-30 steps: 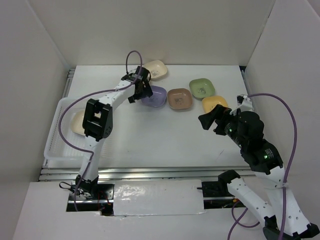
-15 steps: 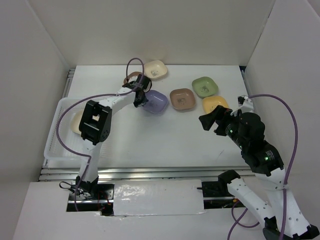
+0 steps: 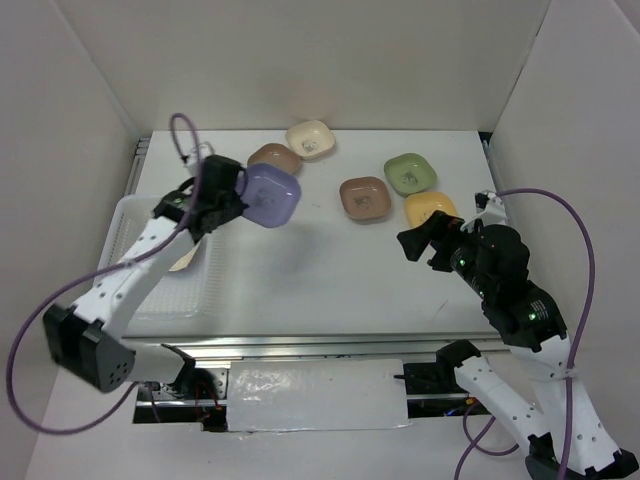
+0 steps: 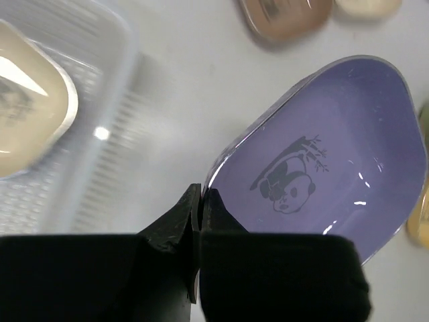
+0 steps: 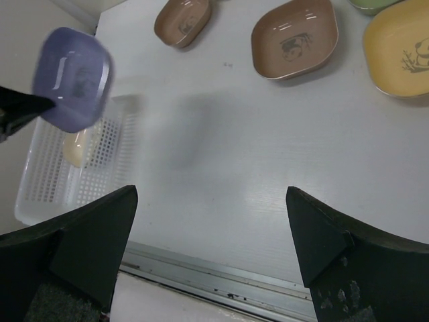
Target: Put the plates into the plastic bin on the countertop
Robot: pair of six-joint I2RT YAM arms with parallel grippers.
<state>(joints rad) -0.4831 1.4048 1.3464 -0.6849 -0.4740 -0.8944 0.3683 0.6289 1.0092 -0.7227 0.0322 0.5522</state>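
**Purple plate held in the air beside the bin**

The left gripper (image 4: 200, 198) is clamped on the rim of the purple plate (image 3: 270, 196), its two black fingers pinched together on the near edge. The plate is raised clear of the bench (image 3: 330, 270) and tilted, with its hollow and the dark panda print (image 4: 288, 182) facing the wrist camera. Seen from above, it hangs just past the far right corner of the bin (image 3: 112, 262), over bare bench and not over the bin itself.

The bin sits at the left side of the bench and holds one cream plate (image 4: 30, 100), lying flat on its ribbed floor. The left arm hides part of it in the view from above.

Five more plates lie on the bench. A brown plate (image 3: 272, 157) sits just behind the raised purple one, and the other cream plate (image 3: 311, 139) is near it at the far edge. To the right are a second brown plate (image 3: 362, 198), a green plate (image 3: 407, 173) and a yellow plate (image 3: 430, 208), close together but apart.

The right gripper (image 3: 420, 242) has its fingers spread wide and holds nothing. It hangs above the bench just beside the yellow plate, without touching any plate.
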